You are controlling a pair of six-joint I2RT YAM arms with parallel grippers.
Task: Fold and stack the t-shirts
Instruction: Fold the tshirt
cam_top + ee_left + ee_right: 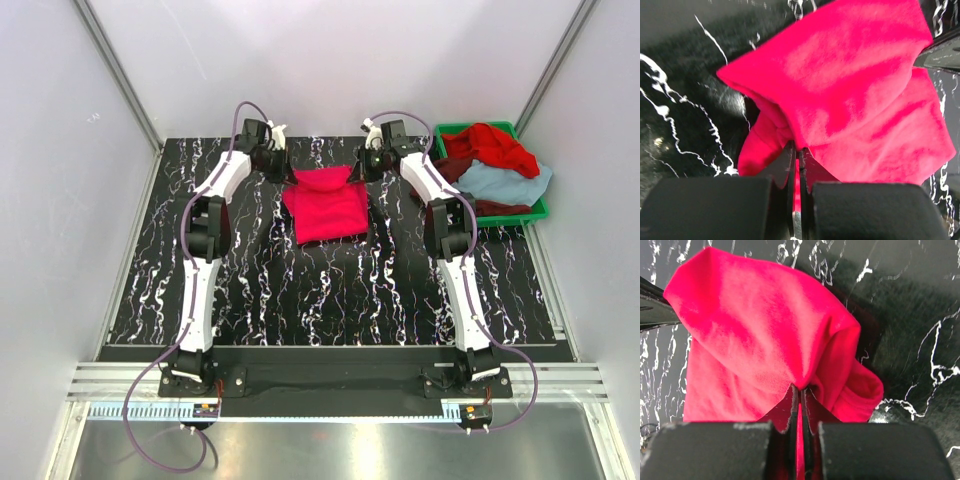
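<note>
The crimson-pink t-shirt [325, 205] lies part-folded on the worktop [250, 290]. The left jaws and the right jaws each clench one far corner.

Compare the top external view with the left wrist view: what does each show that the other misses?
Only the top external view shows the green plastic bin at far right, holding a bright red shirt and a blue-grey shirt. Only the left wrist view shows the left fingers pinched shut on a fold of the crimson-pink cloth t-shirt. Both show that shirt on the black white-veined tabletop.
</note>
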